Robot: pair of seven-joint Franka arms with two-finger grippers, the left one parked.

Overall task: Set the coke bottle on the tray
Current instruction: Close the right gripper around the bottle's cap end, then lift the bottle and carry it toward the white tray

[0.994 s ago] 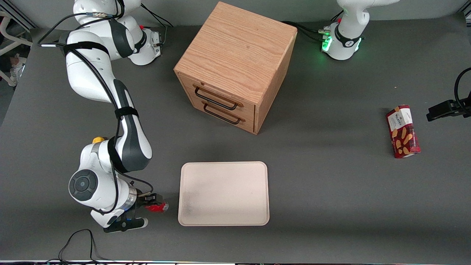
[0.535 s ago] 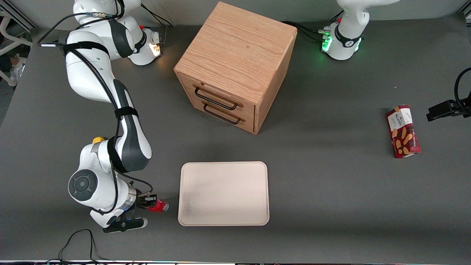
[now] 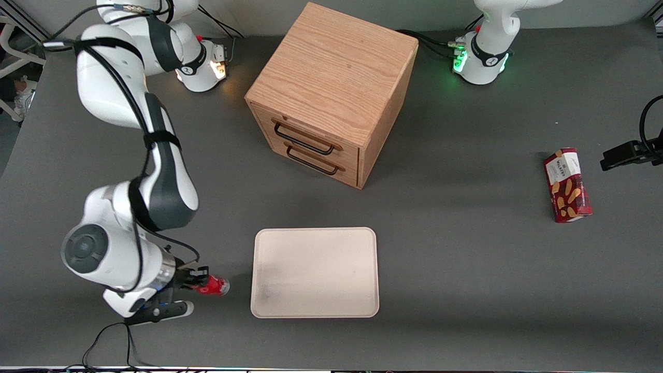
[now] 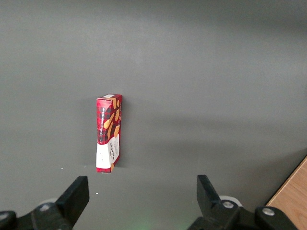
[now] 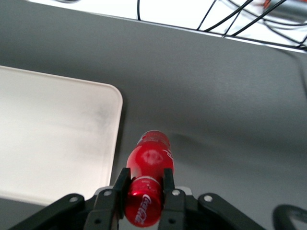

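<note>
My gripper (image 3: pixel 199 282) hangs near the tabletop's (image 3: pixel 456 290) front edge, toward the working arm's end, and its two fingers (image 5: pixel 121 184) are clamped on the coke bottle (image 3: pixel 212 286), one on each side. From my wrist I see the bottle (image 5: pixel 147 184) lying lengthwise between them, its red label showing white lettering. In the front view the bottle sits just beside the short edge of the tray (image 3: pixel 315 305), with a strip of bare grey tabletop between the two; it is not over the tray. The bottle is lifted off the tabletop, not touching it.

The tray is cream-beige with rounded corners and lies flat near the front edge, with nothing on it; a faint dark smudge marks the corner nearest the bottle. My wrist view shows that rounded corner (image 5: pixel 111 96) close to the bottle.

Farther from the front camera stands a wooden drawer cabinet (image 3: pixel 331 88), turned at an angle, two black handles on its front. A red snack box (image 3: pixel 567 185) lies well apart, toward the parked arm's end.
</note>
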